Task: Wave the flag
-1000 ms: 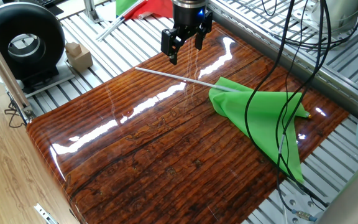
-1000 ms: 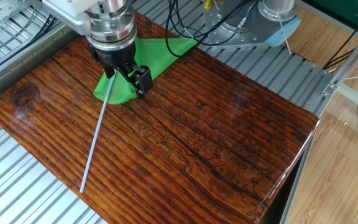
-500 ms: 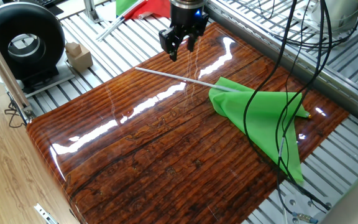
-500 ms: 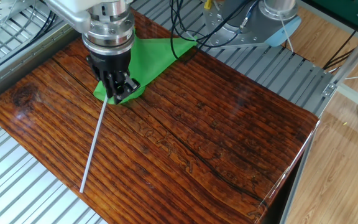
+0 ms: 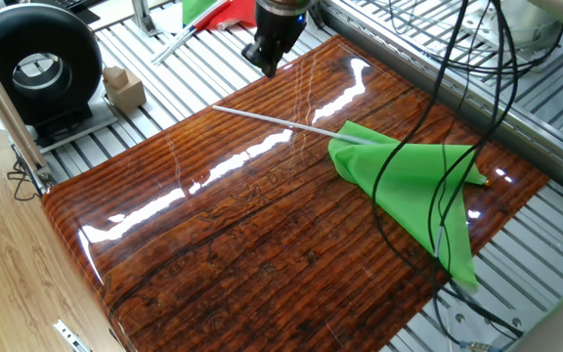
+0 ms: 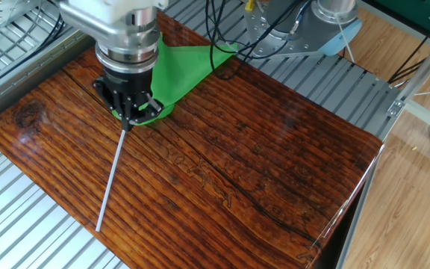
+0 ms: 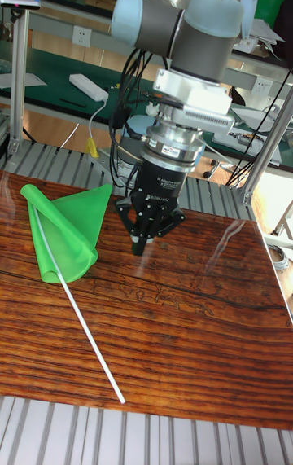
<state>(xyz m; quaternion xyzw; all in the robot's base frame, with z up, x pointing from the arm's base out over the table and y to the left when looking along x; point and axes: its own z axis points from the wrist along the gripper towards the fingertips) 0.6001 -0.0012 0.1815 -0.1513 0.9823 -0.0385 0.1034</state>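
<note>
Black gripper (image 7: 138, 248) fingers pressed together, gripping nothing, above the flag (image 7: 69, 230) rod.

In one fixed view my pincer (image 5: 268, 65) is cut at the wrist by the top edge, its fingertips too dark to separate; behind it, the red-and-green cloth (image 5: 221, 11) is cropped by that same edge; in the other fixed view my pincer (image 6: 129, 119) covers the stretch of rod (image 6: 113, 175) beneath it and part of the green flag (image 6: 187, 63); black cables (image 5: 446, 186) cross that flag beyond my pincer, hiding strips of cloth.
</note>
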